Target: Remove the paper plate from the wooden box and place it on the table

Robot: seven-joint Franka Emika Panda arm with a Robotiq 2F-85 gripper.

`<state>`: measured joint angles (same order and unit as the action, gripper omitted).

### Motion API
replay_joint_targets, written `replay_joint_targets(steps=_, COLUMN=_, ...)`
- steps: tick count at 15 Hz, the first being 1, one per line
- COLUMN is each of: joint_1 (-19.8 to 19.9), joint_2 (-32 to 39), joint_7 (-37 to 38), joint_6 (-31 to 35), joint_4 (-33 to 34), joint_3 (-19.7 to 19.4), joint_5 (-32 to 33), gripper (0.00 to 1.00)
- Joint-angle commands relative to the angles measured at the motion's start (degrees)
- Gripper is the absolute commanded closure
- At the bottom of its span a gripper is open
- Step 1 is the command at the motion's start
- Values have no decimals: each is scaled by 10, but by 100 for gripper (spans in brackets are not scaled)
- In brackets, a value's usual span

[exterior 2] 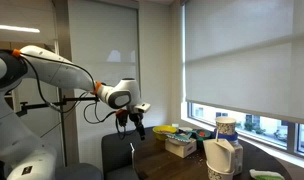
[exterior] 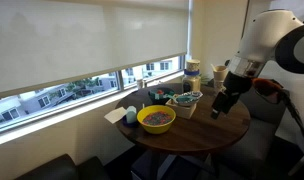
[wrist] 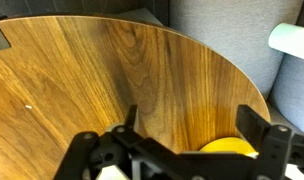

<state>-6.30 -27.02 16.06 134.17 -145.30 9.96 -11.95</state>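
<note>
The paper plate [exterior: 184,98], teal-blue in the centre, lies on top of the light-tan wooden box [exterior: 189,110] on the round dark-brown table [exterior: 207,135]. In an exterior view the box [exterior 2: 180,146] stands behind the table's near edge. My gripper [exterior: 220,107] hangs over the table beside the box, apart from the plate. It also shows in an exterior view [exterior 2: 139,126]. In the wrist view the gripper [wrist: 192,122] is open and empty above bare table wood [wrist: 112,70]. The plate is out of the wrist view, but part of the box shows at its lower edge.
A deep yellow bowl [exterior: 156,118] with colourful contents stands next to the box and shows at the wrist view's lower edge [wrist: 230,147]. White napkins [exterior: 120,115] lie at the table edge. Paper cups [exterior: 192,70] stand by the window. A grey seat [wrist: 222,30] is beyond the table.
</note>
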Motion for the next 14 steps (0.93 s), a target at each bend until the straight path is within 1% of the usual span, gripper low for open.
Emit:
replay_joint_targets(steps=1, joint_1=-2, joint_2=0, joint_7=1, joint_6=-2, joint_4=1, joint_3=-2, joint_5=2, gripper=0)
replay_joint_targets(steps=2, joint_1=19, joint_2=-9, joint_7=47, joint_6=24, joint_4=2, joint_3=10, joint_5=16, gripper=0)
replay_joint_targets(steps=3, joint_1=30, joint_2=-15, joint_7=70, joint_6=35, joint_4=2, joint_3=15, joint_5=27, gripper=0)
replay_joint_targets(steps=6, joint_1=65, joint_2=-34, joint_7=111, joint_6=62, joint_4=11, joint_3=3, joint_5=38, gripper=0)
replay_joint_targets(steps=7, joint_1=80, joint_2=-39, joint_7=125, joint_6=72, joint_4=14, joint_3=4, joint_5=46, gripper=0)
replay_joint_targets(steps=9, joint_1=111, joint_2=-41, joint_7=143, joint_6=86, joint_4=26, joint_3=-6, joint_5=50, gripper=0)
replay_joint_targets(steps=10, joint_1=123, joint_2=-27, joint_7=149, joint_6=101, joint_4=33, joint_3=-16, joint_5=41, gripper=0)
replay_joint_targets(steps=12, joint_1=149, joint_2=3, joint_7=181, joint_6=119, joint_4=47, joint_3=-19, joint_5=34, gripper=0)
replay_joint_targets(steps=13, joint_1=154, joint_2=18, joint_7=183, joint_6=126, joint_4=53, joint_3=-22, joint_5=33, gripper=0)
replay_joint_targets(steps=14, joint_1=149, joint_2=38, joint_7=167, joint_6=141, joint_4=57, joint_3=-31, joint_5=30, gripper=0)
